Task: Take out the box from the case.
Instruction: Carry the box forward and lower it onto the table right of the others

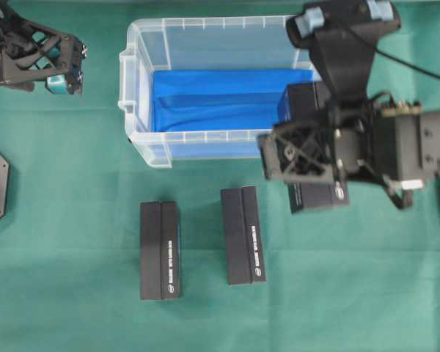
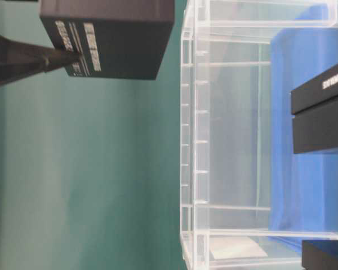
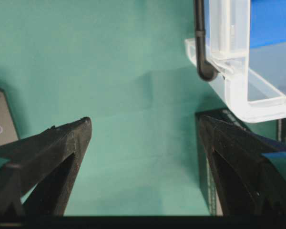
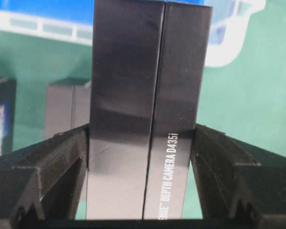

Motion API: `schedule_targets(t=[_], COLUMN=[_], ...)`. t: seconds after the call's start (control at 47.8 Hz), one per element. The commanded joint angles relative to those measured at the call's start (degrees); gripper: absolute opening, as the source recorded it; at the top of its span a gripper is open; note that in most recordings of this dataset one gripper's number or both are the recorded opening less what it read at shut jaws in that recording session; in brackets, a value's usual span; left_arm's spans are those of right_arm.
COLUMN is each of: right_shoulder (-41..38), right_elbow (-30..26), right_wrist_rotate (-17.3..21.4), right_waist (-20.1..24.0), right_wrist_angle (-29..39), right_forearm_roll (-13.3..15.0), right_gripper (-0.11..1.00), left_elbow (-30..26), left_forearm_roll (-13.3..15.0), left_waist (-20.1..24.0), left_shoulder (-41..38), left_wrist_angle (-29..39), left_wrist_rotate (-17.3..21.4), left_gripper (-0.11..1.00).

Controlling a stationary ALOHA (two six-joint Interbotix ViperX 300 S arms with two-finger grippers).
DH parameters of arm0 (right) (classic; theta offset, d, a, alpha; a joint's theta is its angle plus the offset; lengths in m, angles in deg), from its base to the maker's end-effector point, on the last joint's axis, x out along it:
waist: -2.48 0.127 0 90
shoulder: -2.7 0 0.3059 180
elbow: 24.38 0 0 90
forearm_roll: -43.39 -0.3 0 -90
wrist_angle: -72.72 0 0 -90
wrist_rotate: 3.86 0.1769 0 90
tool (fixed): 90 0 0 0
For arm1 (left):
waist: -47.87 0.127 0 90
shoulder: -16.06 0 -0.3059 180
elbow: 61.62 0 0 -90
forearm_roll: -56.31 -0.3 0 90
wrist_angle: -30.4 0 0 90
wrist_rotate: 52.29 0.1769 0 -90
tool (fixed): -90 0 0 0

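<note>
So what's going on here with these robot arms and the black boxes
The right hand is gripping a black box and holding it up off the green table, just outside the front right corner of the clear case. Two more black boxes already lie on the table in front of the case. The left hand is open, holding nothing, off to the case's left.

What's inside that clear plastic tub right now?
The case shows a wrinkled blue lining on its bottom, and no box on the part visible. Its right end is covered in the overhead view by the right arm and the black box its gripper holds.
</note>
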Motion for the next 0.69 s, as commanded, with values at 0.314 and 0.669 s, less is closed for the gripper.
schedule_targets(t=[0.314, 0.669], right_shoulder=[0.9, -0.1], right_elbow=[-1.8, -3.0], right_wrist_rotate=[9.1, 10.5], right_waist=[8.6, 11.3], right_wrist_angle=[1.9, 4.0], right_forearm_roll=[0.1, -0.5], right_gripper=[0.67, 0.67], left_elbow=[-0.6, -0.4], left_forearm_roll=[-0.2, -0.2], left_waist=[-0.2, -0.2], left_shoulder=[0.6, 0.6], left_wrist_angle=[-0.1, -0.1], left_wrist_rotate=[-0.1, -0.2], left_gripper=[0.96, 0.96])
